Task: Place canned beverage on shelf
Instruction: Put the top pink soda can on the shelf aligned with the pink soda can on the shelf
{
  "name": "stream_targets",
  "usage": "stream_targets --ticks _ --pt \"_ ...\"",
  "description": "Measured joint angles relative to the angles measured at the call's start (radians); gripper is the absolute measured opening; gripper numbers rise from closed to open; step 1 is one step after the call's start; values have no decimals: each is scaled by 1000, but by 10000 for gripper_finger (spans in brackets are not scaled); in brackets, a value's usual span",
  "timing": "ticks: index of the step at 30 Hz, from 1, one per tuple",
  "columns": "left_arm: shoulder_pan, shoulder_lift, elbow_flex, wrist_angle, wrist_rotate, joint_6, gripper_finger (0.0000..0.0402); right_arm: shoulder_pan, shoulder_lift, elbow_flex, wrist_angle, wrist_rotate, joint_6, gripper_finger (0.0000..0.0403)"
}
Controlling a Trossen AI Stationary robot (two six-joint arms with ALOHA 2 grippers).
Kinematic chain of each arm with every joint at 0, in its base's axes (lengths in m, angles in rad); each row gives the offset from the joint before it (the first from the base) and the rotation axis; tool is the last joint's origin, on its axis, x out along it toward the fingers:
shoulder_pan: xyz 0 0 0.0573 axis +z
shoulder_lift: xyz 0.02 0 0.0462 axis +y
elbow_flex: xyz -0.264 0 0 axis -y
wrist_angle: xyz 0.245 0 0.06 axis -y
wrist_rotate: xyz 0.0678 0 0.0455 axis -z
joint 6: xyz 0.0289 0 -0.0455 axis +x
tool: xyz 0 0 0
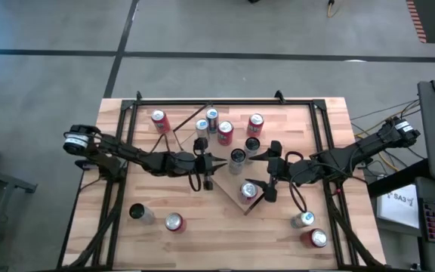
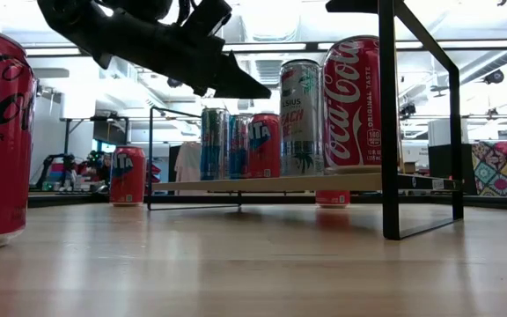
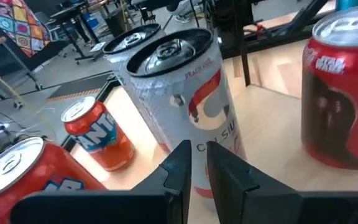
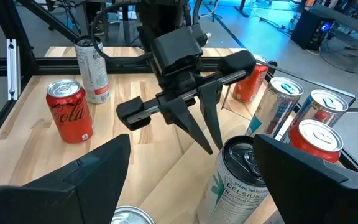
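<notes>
- Left claw [image 1: 219,165] closed, empty, just beside the silver can [image 1: 237,157] on the shelf [image 1: 229,198].
- Right claw [image 1: 266,174] spread open above the shelf, holding nothing.

Shelf [image 1: 229,189] is cramped: cans crowd its far end, a lone can [image 1: 248,190] sits near the front corner. Bare table [image 1: 217,234] in front between the stray cans is wide open.

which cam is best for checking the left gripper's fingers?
Right wrist view: it faces the left gripper head on, fingers nearly together, holding nothing, beside the Celsius can. High view shows it small; low view a silhouette; left wrist only its own fingertips.
</notes>
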Motion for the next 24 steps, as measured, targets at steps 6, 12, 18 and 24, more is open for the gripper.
stream_targets --ticks 6,12,18,24 --pt "19 0 0 8 -6 16 36 0 0 0 0 0 -7 328" --pt "28 0 0 57 -5 17 36 0 0 0 0 0 -12 328" --pt "30 35 0 126 -3 26 36 0 0 0 0 0 -9 328" --pt "30 37 0 146 9 13 36 0 0 0 0 0 3 328"
